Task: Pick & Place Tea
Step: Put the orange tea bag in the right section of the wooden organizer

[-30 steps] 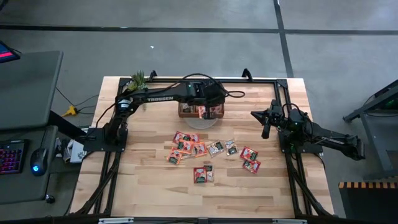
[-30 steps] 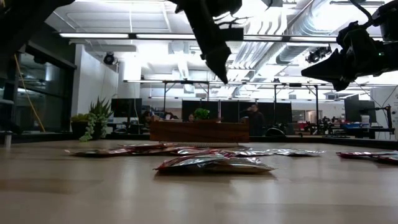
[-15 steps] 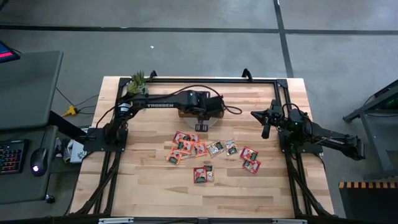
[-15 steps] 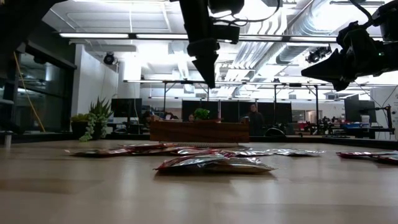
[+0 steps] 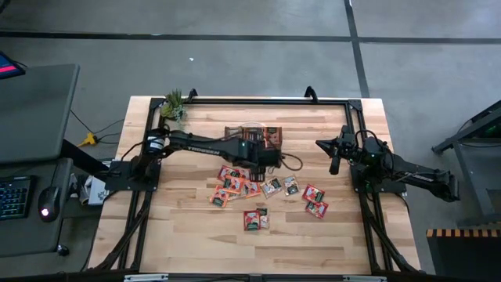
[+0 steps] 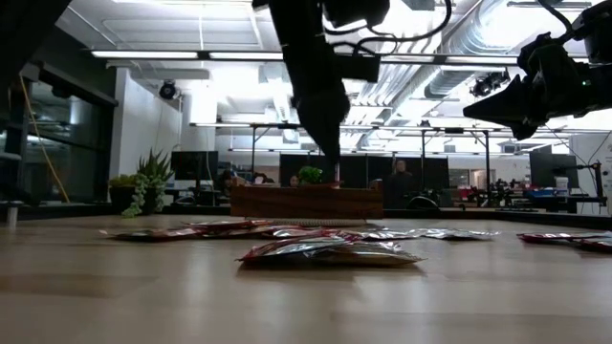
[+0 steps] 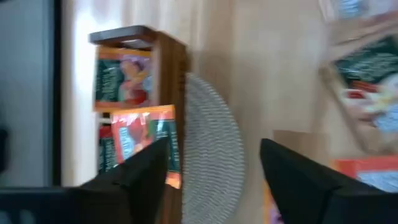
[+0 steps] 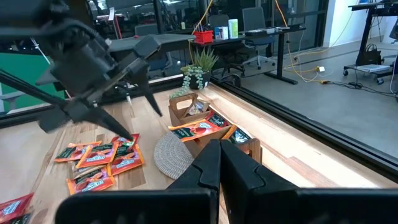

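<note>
Several red and orange tea sachets (image 5: 235,185) lie flat on the wooden table, with more to the right (image 5: 315,201) and nearer (image 5: 255,220). Others stand in the brown wooden tray (image 5: 270,135) at the far middle; the left wrist view shows them there (image 7: 124,81). My left gripper (image 5: 260,162) hangs open above the table between the tray and the sachets, fingers pointing down, holding nothing (image 7: 214,168). My right gripper (image 5: 333,157) waits shut at the right, raised off the table (image 8: 221,165).
A round woven mat (image 7: 208,149) lies in front of the tray, beneath my left gripper. A small potted plant (image 5: 173,103) stands at the far left corner. A dark frame (image 5: 258,99) runs along the table's edges. Bare wood lies toward the near edge.
My left gripper has come away from above the tray toward the table's near edge, lowering over the mat toward the loose sachets, and has opened. The sachets on the table have stayed where they were.
</note>
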Tool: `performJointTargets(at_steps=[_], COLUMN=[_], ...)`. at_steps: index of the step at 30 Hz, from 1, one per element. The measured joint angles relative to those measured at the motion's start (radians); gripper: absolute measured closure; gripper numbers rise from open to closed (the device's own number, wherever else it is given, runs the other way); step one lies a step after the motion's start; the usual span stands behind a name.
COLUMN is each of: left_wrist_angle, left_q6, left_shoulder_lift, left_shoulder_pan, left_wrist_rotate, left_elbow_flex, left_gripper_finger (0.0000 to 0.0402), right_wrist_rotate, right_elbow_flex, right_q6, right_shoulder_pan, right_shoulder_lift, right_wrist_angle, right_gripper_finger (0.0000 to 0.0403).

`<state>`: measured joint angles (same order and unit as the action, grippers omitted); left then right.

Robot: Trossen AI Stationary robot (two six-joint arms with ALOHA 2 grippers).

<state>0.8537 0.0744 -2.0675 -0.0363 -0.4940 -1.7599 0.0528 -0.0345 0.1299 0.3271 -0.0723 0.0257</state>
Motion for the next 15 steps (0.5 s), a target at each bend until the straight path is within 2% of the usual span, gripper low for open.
performJointTargets(at_steps=[3, 6, 15], left_wrist_angle=[-0.055, -0.096, -0.183], left_q6=[-0.043, -0.089, -0.108], left_shoulder_lift=[0.000, 0.000, 0.000], left_shoulder_pan=[-0.018, -0.028, -0.020], left_wrist_rotate=[-0.100, -0.133, -0.226], left_elbow_flex=[0.056, 0.094, 0.148], left_gripper_finger=[0.0100, 0.0080, 0.0074], right_wrist_rotate=[0.000, 0.000, 0.000], right_elbow_flex=[0.000, 0.000, 0.000], right_q6=[0.000, 0.000, 0.000], right_shoulder_pan=[0.000, 0.000, 0.000], right_shoulder_lift=[0.000, 0.000, 0.000], right_wrist_angle=[0.000, 0.000, 0.000], right_gripper_finger=[0.0402, 0.0402, 0.0402])
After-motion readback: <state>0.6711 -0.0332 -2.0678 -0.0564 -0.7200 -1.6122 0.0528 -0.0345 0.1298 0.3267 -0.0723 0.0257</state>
